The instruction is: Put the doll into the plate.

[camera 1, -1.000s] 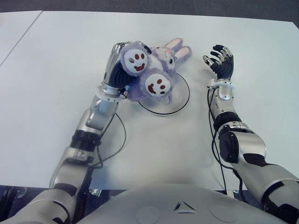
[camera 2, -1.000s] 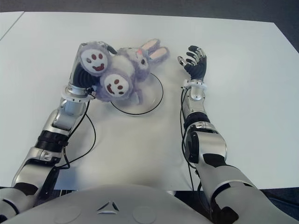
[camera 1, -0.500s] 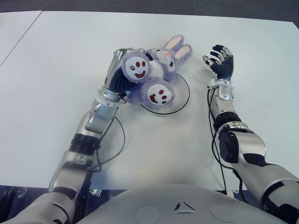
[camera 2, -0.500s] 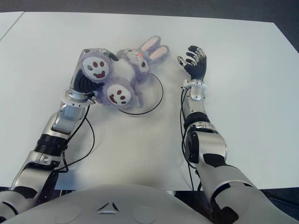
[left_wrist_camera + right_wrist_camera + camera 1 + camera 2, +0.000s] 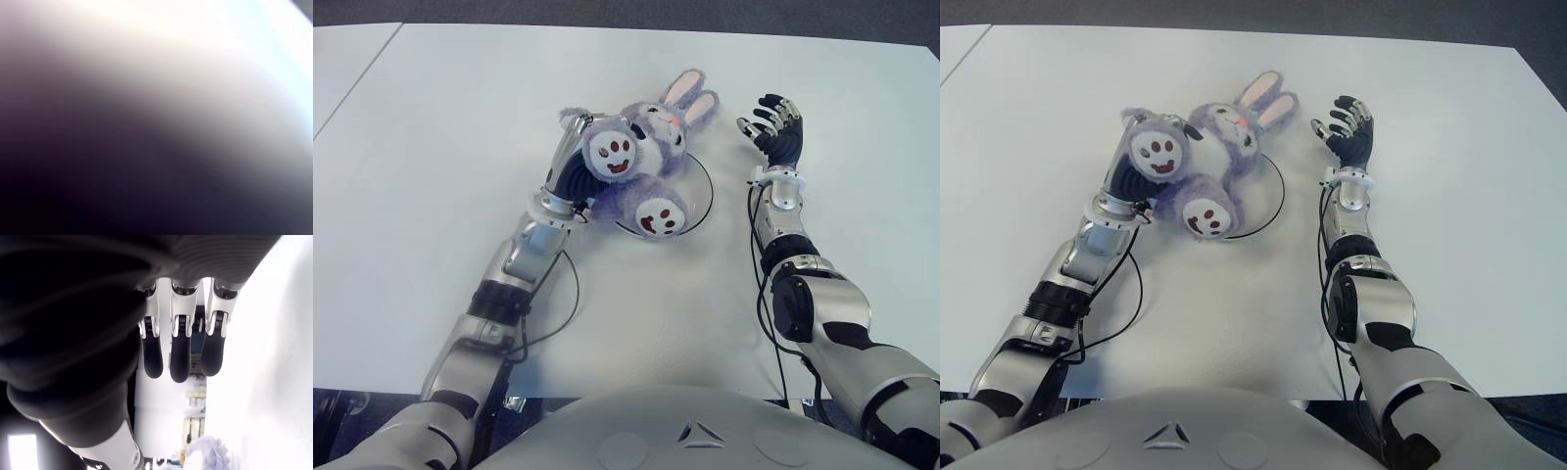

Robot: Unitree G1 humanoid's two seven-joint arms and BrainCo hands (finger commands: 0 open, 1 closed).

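Observation:
The doll [image 5: 651,147] is a purple plush rabbit with pink ears and white foot pads with red faces. It lies across the clear black-rimmed plate [image 5: 709,196], ears pointing to the far side, one foot at the near rim. My left hand [image 5: 570,168] is on the doll's left side, fingers curled over its upper foot. The left wrist view is filled by a blur and shows nothing clearly. My right hand [image 5: 775,127] shows to the right of the plate, with its fingers [image 5: 179,352] spread and holding nothing.
The white table [image 5: 450,108] spreads wide to the left and right of the plate. A black cable [image 5: 570,294] loops beside my left forearm. The table's far edge meets a dark floor.
My left hand has carried the doll slightly nearer to me and lower, onto the plate. The doll's ears still point away and its lower foot is at the near rim. My right hand has not moved.

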